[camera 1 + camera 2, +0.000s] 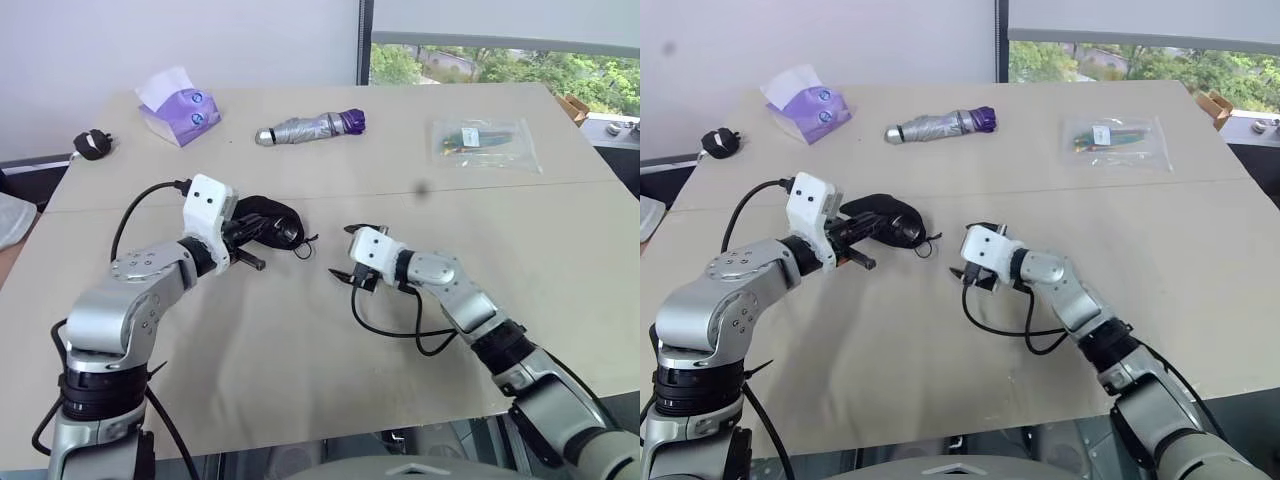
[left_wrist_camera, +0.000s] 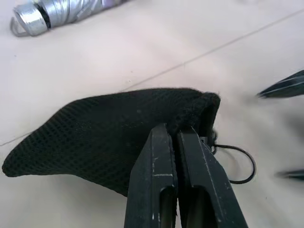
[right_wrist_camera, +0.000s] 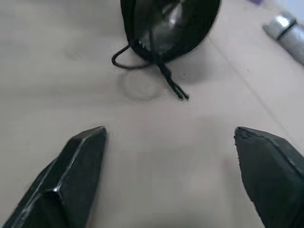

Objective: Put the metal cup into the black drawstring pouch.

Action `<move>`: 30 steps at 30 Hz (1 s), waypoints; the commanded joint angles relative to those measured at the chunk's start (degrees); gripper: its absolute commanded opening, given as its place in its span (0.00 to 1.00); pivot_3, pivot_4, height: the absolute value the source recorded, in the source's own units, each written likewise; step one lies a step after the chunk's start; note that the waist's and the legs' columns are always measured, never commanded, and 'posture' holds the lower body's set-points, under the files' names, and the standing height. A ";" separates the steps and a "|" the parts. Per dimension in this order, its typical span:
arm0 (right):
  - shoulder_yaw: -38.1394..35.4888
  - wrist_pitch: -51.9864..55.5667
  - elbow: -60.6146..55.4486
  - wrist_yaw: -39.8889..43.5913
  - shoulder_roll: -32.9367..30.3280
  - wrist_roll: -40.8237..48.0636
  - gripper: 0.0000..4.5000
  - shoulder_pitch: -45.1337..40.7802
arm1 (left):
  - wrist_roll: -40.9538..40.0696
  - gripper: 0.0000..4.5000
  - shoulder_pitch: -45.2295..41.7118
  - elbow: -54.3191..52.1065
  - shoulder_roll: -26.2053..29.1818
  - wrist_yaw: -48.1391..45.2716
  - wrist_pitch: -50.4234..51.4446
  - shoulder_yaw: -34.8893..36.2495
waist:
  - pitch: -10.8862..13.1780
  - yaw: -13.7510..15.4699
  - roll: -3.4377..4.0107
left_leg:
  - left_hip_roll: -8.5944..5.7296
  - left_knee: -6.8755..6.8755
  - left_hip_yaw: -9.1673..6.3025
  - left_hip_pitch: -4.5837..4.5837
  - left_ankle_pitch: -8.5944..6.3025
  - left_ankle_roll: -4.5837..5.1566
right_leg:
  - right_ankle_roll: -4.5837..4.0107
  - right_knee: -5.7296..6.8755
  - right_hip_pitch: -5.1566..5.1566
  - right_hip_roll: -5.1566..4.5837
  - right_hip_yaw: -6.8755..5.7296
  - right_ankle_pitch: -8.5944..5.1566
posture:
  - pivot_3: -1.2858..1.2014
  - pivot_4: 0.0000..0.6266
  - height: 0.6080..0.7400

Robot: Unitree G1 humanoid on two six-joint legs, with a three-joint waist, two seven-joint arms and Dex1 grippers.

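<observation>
Left pincer clamping pouch, right pincer spread

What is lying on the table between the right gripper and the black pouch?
Only the pouch's thin black cord on bare table, between the open right gripper and the black drawstring pouch, in the right wrist view.

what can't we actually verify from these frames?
- Metal cup: a shiny glimpse inside the pouch mouth in the right wrist view; how deep it sits is hidden by the fabric.
- Left hand: shut on the pouch rim; the fabric hides how much it pinches.
- Clear bag, head views: contents too small to identify.
</observation>
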 commanded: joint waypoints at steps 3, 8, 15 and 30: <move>0.14 -8.84 11.75 -3.59 5.34 -3.25 0.99 -5.67 | -2.97 0.00 -1.38 -4.72 0.43 1.53 2.50 3.91 | 0.00 -0.07 0.00 | 0.02 -0.01 -0.03 0.03 0.00 -0.01 | -0.01 0.05 0.00 0.00 -0.02 0.00 | 0.52 0.24 1.00; -0.87 -12.68 19.66 -5.23 9.67 -3.81 0.99 -9.15 | -2.90 0.00 -1.16 -5.84 0.35 2.48 3.32 4.02 | -0.01 -0.32 -0.01 | 0.02 -0.01 -0.03 0.10 0.02 -0.04 | -0.02 0.11 0.02 -0.01 0.00 0.02 | 0.52 0.24 1.00; -3.32 -14.34 28.21 -7.93 15.26 -3.74 0.78 -12.04 | -3.22 0.00 -0.39 -7.04 0.10 3.21 3.91 4.44 | -0.01 -1.13 -0.01 | 0.04 -0.06 -0.07 0.10 0.05 -0.11 | -0.04 0.13 0.01 -0.09 -0.02 0.03 | 0.52 0.24 1.00; -7.06 -6.26 16.53 -3.97 12.11 -2.46 0.01 -8.52 | -2.71 0.00 2.31 -7.99 0.01 4.74 3.21 4.40 | 0.00 -1.32 0.02 | -0.02 -0.12 -0.22 0.04 0.03 -0.12 | -0.04 0.11 0.00 -0.52 -0.14 0.03 | 0.52 0.24 1.00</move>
